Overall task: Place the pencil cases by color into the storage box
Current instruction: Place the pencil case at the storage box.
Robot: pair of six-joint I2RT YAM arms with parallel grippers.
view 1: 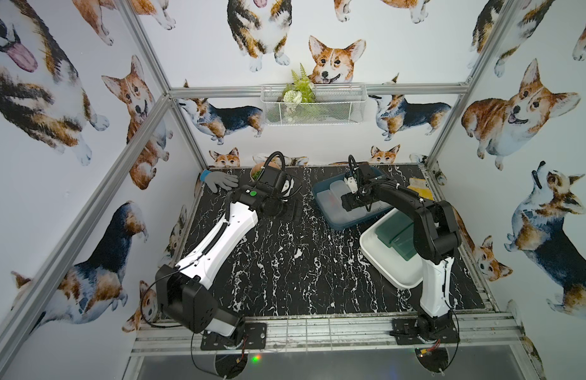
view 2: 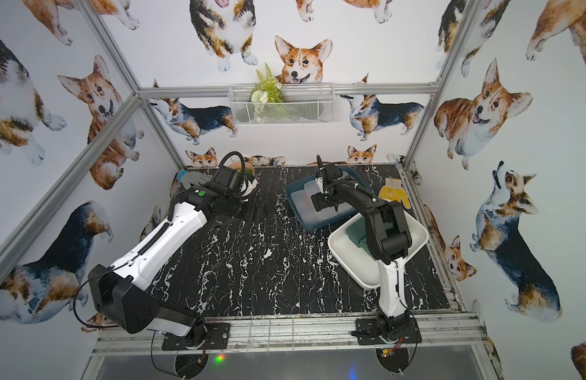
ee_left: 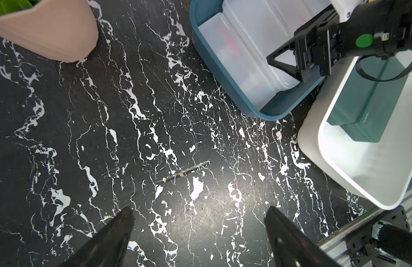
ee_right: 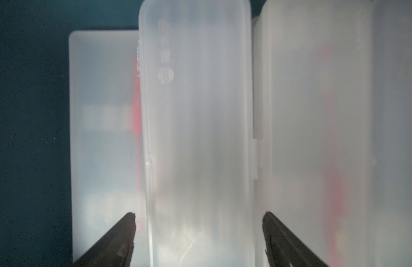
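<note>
Several frosted white pencil cases [view 1: 331, 197] [ee_left: 246, 46] lie side by side in the blue storage box [view 1: 337, 227] [view 2: 306, 225] [ee_left: 269, 115]. Dark green pencil cases [view 1: 397, 235] [view 2: 354, 233] [ee_left: 367, 104] lie in the white storage box [view 1: 393, 279] [ee_left: 311, 138]. My right gripper [view 1: 346, 204] [view 2: 319, 204] [ee_right: 198, 215] hangs open inside the blue box. Its fingers straddle one frosted case [ee_right: 195, 115] with a gap on each side. My left gripper [view 1: 293, 210] [ee_left: 199, 210] stands open over bare black marble tabletop, holding nothing.
A grey glove [view 1: 219, 181] and a peach pot [view 1: 257, 171] [ee_left: 50, 30] sit at the back left by the left wrist. A yellow glove [view 1: 420, 190] [view 2: 393, 194] lies at the back right. A wire basket [view 1: 313, 103] with plants hangs on the back wall.
</note>
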